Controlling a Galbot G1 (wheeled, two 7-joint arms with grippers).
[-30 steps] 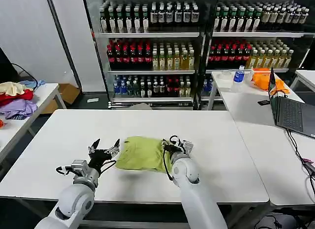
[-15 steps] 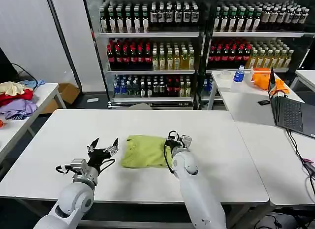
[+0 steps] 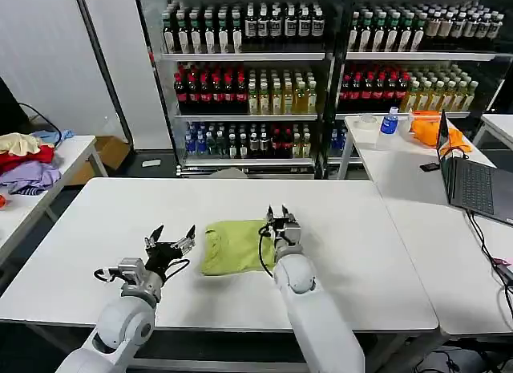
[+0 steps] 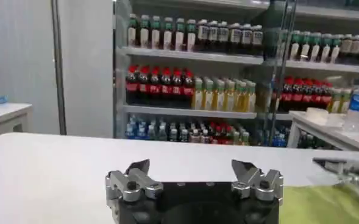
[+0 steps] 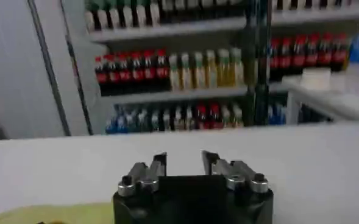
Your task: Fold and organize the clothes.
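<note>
R gripper (image 3: 278, 216) hides T-shirt (image 3: 231, 246) edge, fingers spread w/ nothing between; L gripper (image 3: 171, 237) fingers spread.

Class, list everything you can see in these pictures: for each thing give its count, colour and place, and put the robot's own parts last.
T-shirt: one, lime yellow-green, folded, on the white table between the grippers.
White table: one, in front of the robot.
Drink shelves: rows of bottles, dark, red, yellow and blue, behind the table.
Laptop: one, dark, open, on the table to the right.
Orange cloth: one, far right table.
Garment pile: red, purple and cream, left side table.
Left gripper: one, open, just left of the T-shirt.
Right gripper: one, open, at the T-shirt's right edge.
</note>
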